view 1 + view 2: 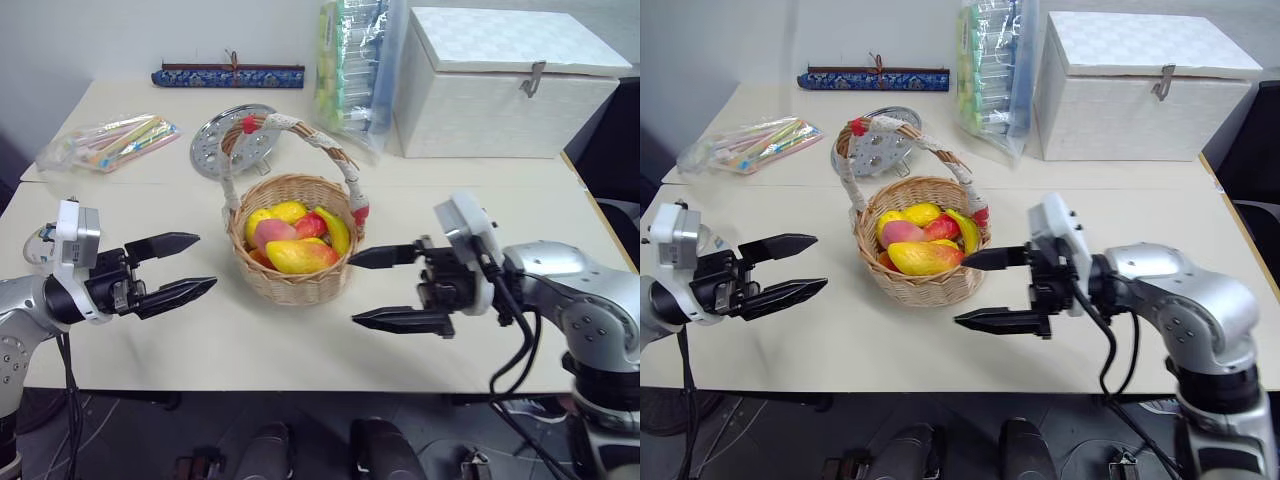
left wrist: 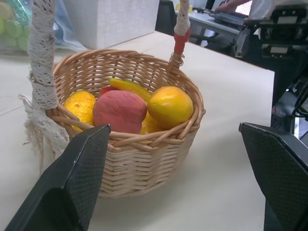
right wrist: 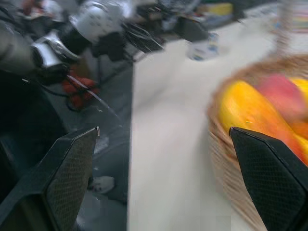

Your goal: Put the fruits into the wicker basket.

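Note:
The wicker basket (image 1: 290, 288) stands in the middle of the table, its cloth-wrapped handle (image 1: 300, 132) arching over it. Inside lie the fruits: the pink-red peach (image 1: 270, 232) and the orange-yellow mango (image 1: 298, 257), together with some yellow pieces and a red one. My left gripper (image 1: 205, 262) hovers just left of the basket, pointing at it, open and empty. To the basket's right my right gripper (image 1: 352, 290) points at it too, open with nothing between its fingers. The left wrist view has the peach (image 2: 119, 109) and the mango (image 2: 170, 106) beyond the open black fingers (image 2: 72, 183).
A white lidded box (image 1: 500, 80) stands at the back right, with a bag of green items (image 1: 350, 65) beside it. Behind the basket lies a metal plate (image 1: 225, 145), at the back left a bag of coloured sticks (image 1: 110, 140), and along the far edge a blue roll (image 1: 228, 76).

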{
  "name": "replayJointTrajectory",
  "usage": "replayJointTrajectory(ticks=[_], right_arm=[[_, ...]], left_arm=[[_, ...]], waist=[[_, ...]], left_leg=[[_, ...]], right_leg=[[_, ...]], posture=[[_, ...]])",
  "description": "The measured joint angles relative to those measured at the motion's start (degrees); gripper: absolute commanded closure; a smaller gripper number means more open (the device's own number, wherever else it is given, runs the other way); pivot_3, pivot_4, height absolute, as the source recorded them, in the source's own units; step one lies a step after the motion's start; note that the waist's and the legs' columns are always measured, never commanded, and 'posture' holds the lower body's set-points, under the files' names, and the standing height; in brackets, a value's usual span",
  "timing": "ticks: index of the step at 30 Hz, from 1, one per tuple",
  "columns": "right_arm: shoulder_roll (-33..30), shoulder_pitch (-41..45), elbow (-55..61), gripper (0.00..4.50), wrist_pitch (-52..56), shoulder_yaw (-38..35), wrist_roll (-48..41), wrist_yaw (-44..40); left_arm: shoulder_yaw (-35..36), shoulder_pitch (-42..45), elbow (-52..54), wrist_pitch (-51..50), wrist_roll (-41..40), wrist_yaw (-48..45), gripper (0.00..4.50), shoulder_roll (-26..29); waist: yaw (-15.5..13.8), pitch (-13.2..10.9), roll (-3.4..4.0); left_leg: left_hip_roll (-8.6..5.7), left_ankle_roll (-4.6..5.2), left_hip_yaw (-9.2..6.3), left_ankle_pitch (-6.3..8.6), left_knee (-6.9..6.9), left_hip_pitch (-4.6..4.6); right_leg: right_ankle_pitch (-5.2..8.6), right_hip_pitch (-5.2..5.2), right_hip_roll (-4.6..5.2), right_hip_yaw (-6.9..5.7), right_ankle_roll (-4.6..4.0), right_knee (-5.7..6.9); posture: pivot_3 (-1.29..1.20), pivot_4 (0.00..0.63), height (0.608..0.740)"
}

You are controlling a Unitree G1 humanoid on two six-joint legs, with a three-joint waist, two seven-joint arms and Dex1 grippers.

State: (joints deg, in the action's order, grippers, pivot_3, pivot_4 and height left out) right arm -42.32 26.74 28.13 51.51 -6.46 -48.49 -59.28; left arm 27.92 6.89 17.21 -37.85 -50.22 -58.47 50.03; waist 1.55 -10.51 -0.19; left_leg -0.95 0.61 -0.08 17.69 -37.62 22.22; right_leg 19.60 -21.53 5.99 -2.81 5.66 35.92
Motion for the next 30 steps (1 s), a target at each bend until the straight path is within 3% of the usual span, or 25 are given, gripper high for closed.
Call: replayJointTrajectory(ticks=[6, 11, 15, 22, 25, 30], right_arm=[[1.9, 5.1, -12.8, 0.01, -11.0, 0.9, 9.3, 1.2], [10.1, 14.5, -23.0, 0.01, -17.2, 7.6, 14.6, 0.7], [13.1, 17.9, -29.2, 0.94, -19.7, 11.2, 16.9, -2.0], [14.6, 19.7, -33.4, 3.25, -22.4, 13.2, 18.9, -6.1], [11.1, 17.8, -30.4, 4.29, -21.6, 12.5, 18.7, -7.3], [4.6, 11.9, -20.6, 4.30, -14.3, 4.7, 13.7, -3.9]], left_arm=[[-1.3, 2.4, 0.0, -0.7, -0.8, -1.1, 0.00, 0.4], [-3.8, 3.8, 0.3, -0.9, -1.1, -1.1, 0.00, 0.0], [-4.3, 4.0, 0.3, -0.9, -1.1, -1.0, 0.00, 0.0], [-4.4, 4.0, 0.4, -0.9, -1.1, -0.9, 0.00, -0.1], [-4.8, 4.4, 0.6, -0.8, -1.2, -0.9, 0.00, -0.6], [-6.6, 6.0, 0.3, -0.5, -1.0, -0.9, 0.00, -1.7]], waist=[[0.2, 0.0, 0.03], [0.1, 0.0, 0.03], [-0.1, 0.0, 0.03], [0.0, 0.0, 0.03], [-0.3, 0.0, 0.04], [-0.8, 0.0, 0.04]], left_leg=[[0.04, -0.07, 0.13, -0.05, 0.00, -0.09], [0.12, -0.14, 0.10, -0.09, 0.00, -0.07], [0.10, -0.13, 0.02, -0.08, -0.03, 0.04], [0.10, -0.12, 0.02, -0.08, -0.05, 0.05], [0.10, -0.12, -0.02, -0.07, -0.04, 0.07], [0.10, -0.12, -0.03, -0.07, -0.06, 0.10]], right_leg=[[0.00, -0.07, -0.08, 0.10, 0.00, 0.03], [0.00, -0.07, -0.19, 0.07, 0.00, 0.12], [0.00, -0.07, -0.17, 0.01, 0.00, 0.07], [0.00, -0.06, -0.18, -0.01, 0.01, 0.08], [-0.01, -0.06, -0.17, -0.03, 0.01, 0.06], [-0.01, -0.06, -0.16, -0.03, 0.01, 0.04]], posture=[[0.00, 0.150, 0.740], [0.00, 0.150, 0.740], [0.00, 0.150, 0.740], [0.00, 0.150, 0.740], [0.00, 0.150, 0.740], [0.00, 0.150, 0.740]])
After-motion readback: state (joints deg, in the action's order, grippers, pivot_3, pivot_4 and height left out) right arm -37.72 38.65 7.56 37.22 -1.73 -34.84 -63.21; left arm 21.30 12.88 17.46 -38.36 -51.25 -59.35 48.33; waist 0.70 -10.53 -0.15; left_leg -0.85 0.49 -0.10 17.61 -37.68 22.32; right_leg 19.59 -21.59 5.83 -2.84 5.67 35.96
